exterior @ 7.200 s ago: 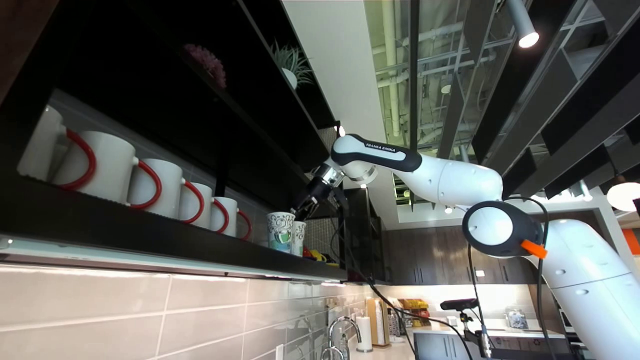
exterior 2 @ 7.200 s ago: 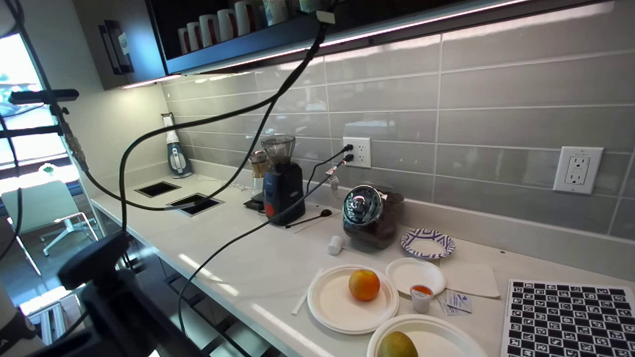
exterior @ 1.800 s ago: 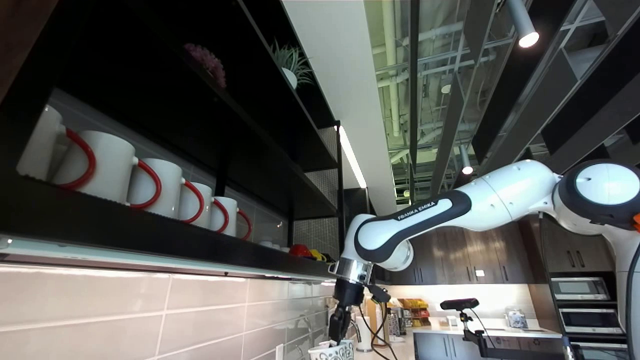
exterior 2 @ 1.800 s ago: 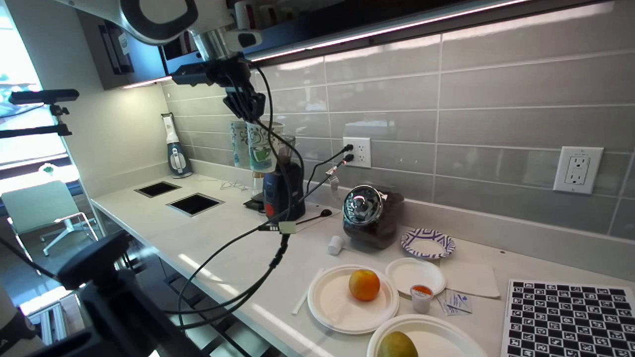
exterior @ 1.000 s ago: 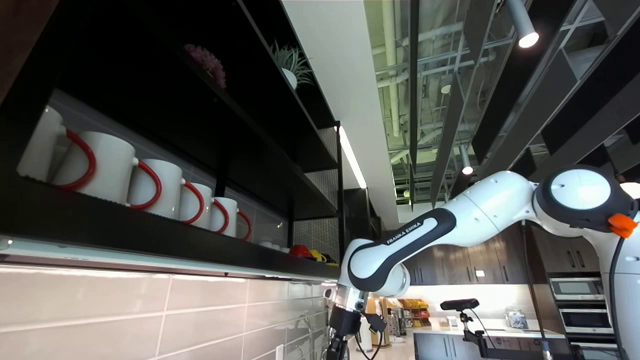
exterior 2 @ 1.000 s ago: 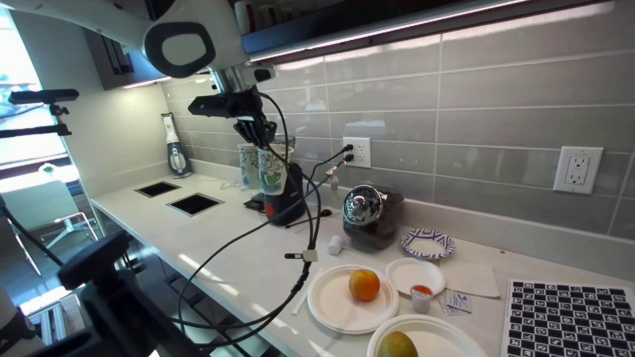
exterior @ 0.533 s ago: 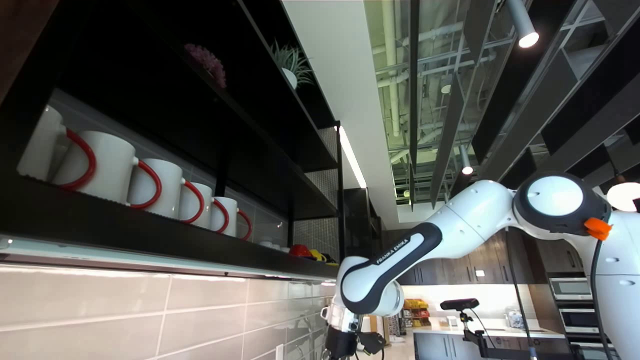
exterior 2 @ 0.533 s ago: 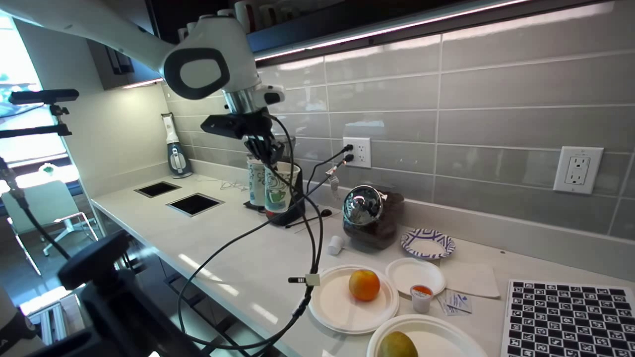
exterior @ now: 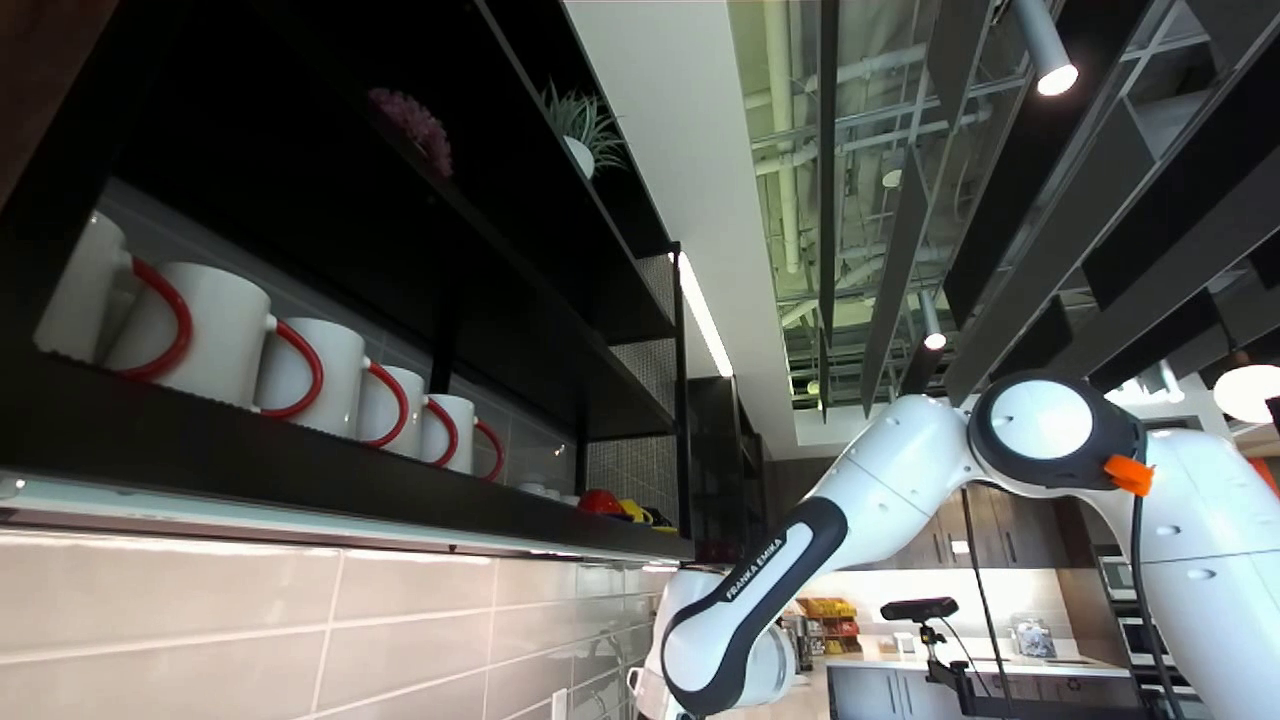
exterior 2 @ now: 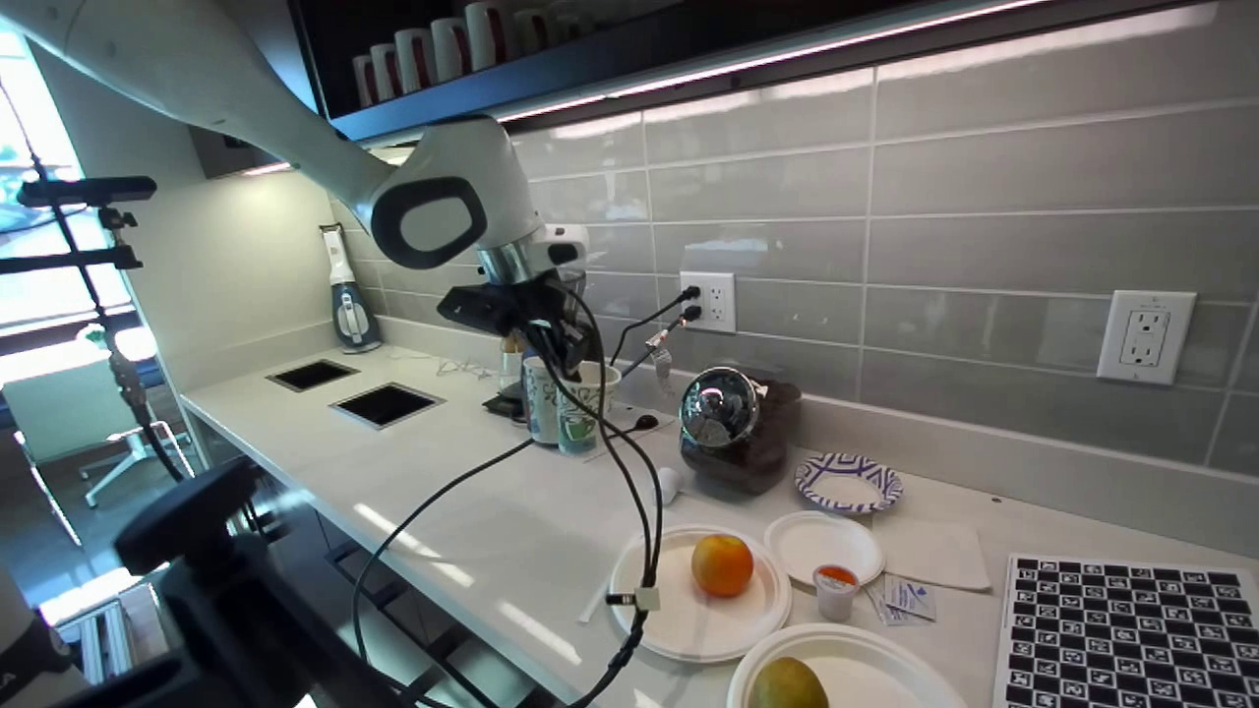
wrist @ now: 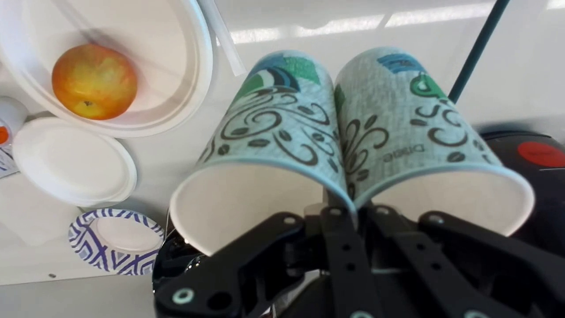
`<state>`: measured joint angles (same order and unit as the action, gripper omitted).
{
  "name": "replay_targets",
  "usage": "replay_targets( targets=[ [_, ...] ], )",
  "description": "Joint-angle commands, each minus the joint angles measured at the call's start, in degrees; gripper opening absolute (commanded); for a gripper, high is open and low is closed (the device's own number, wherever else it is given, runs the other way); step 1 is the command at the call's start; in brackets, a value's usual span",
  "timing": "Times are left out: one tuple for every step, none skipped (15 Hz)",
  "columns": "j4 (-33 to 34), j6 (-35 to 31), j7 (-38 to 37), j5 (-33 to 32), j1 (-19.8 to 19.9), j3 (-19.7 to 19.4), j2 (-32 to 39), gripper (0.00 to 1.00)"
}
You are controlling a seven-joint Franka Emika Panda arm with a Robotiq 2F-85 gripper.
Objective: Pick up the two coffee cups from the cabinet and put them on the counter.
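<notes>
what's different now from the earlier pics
The black gripper carried the two pale patterned paper cups down from the dark open-shelved cabinet toward the white counter, and pinches their adjoining walls; whether they touch the counter is unclear. White mugs with red handles and the round orange fruit stayed put.

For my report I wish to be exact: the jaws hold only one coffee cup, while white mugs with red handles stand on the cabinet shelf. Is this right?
Not quite: the wrist view shows the jaws holding two coffee cups, side by side. White mugs with red handles do stand on the cabinet shelf.
</notes>
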<state>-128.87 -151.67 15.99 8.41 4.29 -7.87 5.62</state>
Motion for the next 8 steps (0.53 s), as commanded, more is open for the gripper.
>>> replay_targets(
  targets=[
    [0.18,-4.86,-0.11,0.4,1.05,2.12,3.57,0.01],
    [0.17,-6.01,-0.67,-0.55,1.07,2.25,4.49,0.01],
    [0.2,-6.95,-0.77,-0.8,1.17,2.49,5.39,0.01],
    [0.29,-7.84,-0.61,-0.71,1.36,2.75,6.29,0.01],
    [0.26,-9.22,-0.61,-0.72,1.52,2.98,7.17,0.01],
    [0.39,-10.12,-0.67,-1.05,1.67,3.1,8.16,0.01],
    [0.48,-11.25,-0.83,-1.29,1.85,3.22,9.06,0.01],
    [0.69,-11.78,-0.52,-1.15,2.2,3.55,9.9,0.01]
  ],
)
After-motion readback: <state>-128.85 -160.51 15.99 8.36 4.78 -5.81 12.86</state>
